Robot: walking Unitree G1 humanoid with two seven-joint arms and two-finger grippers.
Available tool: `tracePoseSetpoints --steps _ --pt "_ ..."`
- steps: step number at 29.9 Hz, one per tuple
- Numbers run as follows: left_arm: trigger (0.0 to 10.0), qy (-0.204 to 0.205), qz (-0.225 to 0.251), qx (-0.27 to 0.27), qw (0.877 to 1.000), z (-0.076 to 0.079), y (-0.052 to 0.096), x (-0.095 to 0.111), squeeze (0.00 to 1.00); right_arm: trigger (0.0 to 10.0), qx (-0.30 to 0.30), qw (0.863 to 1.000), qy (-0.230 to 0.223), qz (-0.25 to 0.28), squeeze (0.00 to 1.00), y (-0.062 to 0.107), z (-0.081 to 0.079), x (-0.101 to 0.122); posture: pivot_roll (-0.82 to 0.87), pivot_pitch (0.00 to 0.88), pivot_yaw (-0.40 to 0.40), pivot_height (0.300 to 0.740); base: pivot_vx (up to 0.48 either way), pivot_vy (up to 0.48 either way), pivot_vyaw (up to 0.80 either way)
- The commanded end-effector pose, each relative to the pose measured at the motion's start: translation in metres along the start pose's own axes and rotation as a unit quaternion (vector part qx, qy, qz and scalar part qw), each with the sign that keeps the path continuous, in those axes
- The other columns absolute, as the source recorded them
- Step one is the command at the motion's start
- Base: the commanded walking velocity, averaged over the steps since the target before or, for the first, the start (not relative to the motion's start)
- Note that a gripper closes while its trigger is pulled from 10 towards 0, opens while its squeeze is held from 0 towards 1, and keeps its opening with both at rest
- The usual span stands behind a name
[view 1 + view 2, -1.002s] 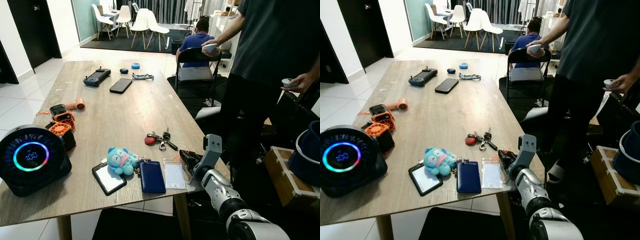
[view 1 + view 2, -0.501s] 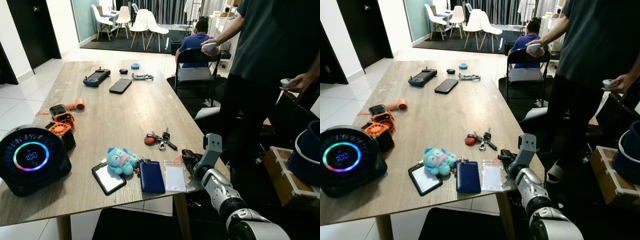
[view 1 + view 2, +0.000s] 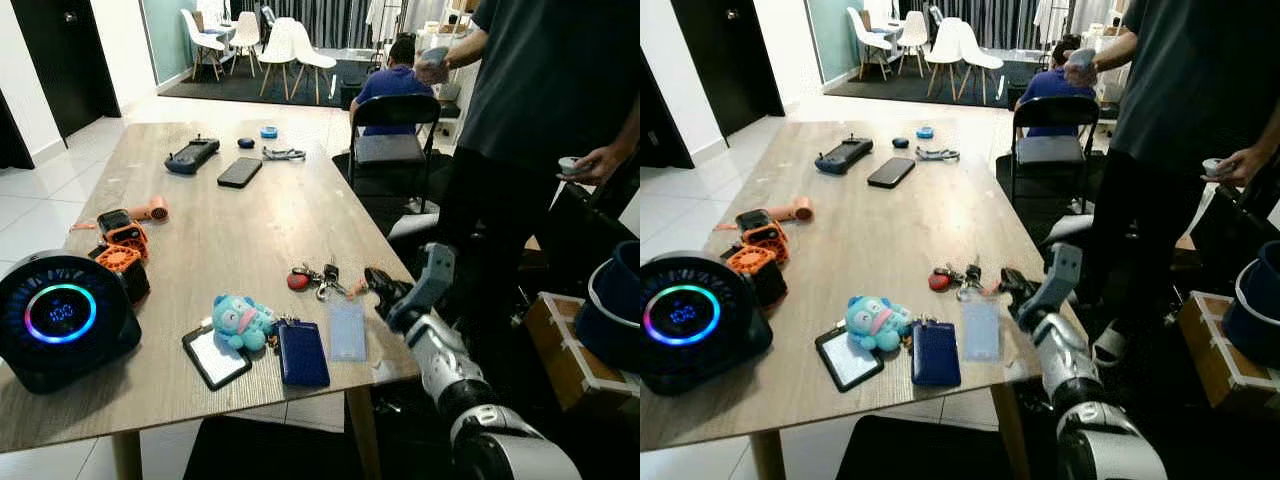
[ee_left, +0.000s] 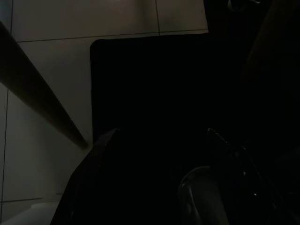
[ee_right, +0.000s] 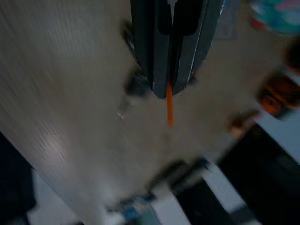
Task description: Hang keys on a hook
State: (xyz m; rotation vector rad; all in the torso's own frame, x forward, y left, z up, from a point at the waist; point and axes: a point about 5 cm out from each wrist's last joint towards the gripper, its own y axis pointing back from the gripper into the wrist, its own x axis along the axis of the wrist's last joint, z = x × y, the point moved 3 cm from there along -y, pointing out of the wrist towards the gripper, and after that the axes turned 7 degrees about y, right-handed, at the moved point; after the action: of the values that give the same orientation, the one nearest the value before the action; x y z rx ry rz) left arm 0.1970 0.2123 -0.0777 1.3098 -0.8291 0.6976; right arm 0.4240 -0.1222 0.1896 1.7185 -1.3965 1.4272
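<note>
Right gripper [image 3: 372,281] at the keys [image 3: 318,279] on the table [image 3: 250,215].
Its fingers are clenched on an orange strap [image 5: 169,106]; the left gripper's state cannot be told.

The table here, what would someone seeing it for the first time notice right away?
Most striking is the black round speaker with its glowing rainbow ring, at the table's near corner on the robot's left. At the near right edge, the right claw is shut on a thin orange strap, just beside the keys with their red tag. A person in a dark shirt stands close by on the right, holding a small controller in each hand.
</note>
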Motion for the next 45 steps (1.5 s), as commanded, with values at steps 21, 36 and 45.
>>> tracePoseSetpoints --steps 21,36,45 --pt "10.0 0.001 -0.015 0.008 1.0 -0.004 0.006 -0.009 0.0 10.0 0.207 0.975 -0.074 0.04 0.0 0.009 -0.058 0.026 0.08 0.099 -0.044 0.74 0.0 0.0 0.0" --pt "10.0 0.002 -0.02 0.013 1.0 -0.003 0.006 -0.011 0.0 10.0 0.069 0.991 -0.032 0.107 0.0 0.012 -0.016 0.059 0.07 0.098 -0.048 0.74 0.0 0.0 0.0" --pt "10.0 0.003 -0.038 0.032 0.999 -0.005 0.008 -0.018 0.0 10.0 -0.189 0.954 0.096 0.21 0.0 0.063 0.072 0.105 0.07 0.09 -0.063 0.74 0.0 0.0 0.0"
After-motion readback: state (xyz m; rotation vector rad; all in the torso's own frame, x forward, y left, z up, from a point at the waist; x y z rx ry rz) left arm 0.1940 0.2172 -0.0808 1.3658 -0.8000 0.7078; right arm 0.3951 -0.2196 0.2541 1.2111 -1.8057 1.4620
